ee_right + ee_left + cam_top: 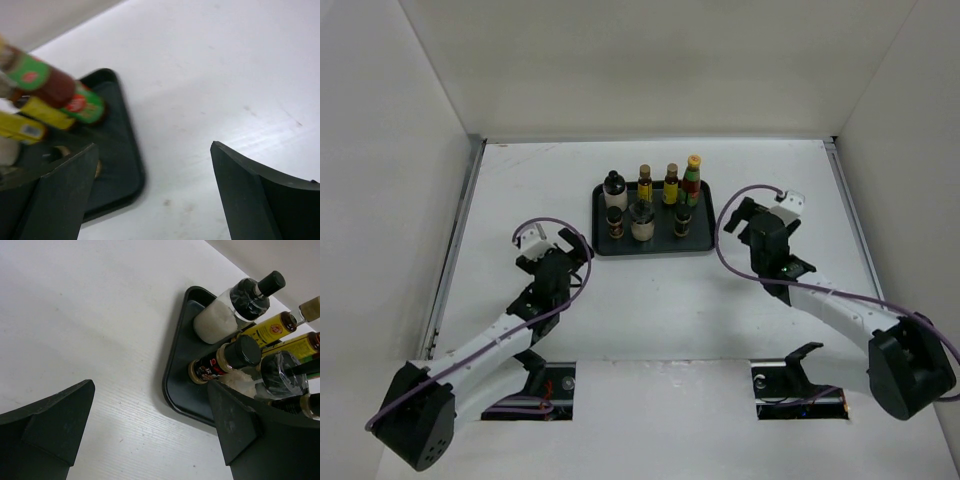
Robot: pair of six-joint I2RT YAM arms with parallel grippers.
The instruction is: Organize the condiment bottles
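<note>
The left end effector (145, 432) hangs over bare bench (540, 190), just off the left corner of the black tray (660, 247). Its fingers (50, 430) are spread wide with nothing between them. Everything on the tray, at the middle rear of the bench, stands upright in two rows, long axis vertical and cap up.

Back row, left to right:
- the white black-capped bottle (615, 188)
- the first yellow-labelled bottle (644, 185)
- the second yellow-labelled bottle (671, 185)
- the red bottle (692, 182) with its orange cap

Front row, left to right:
- a dark shaker (615, 223)
- the squat beige jar (642, 224)
- the second dark shaker (682, 222)

In the left wrist view one finger covers part of the jar, and the frame edge cuts off the things beyond it.

The right end effector (155, 195) sits off the tray's right side, likewise wide and empty. Its view is blurred, so the labels cannot be read, and one finger hides most of the front row.
</note>
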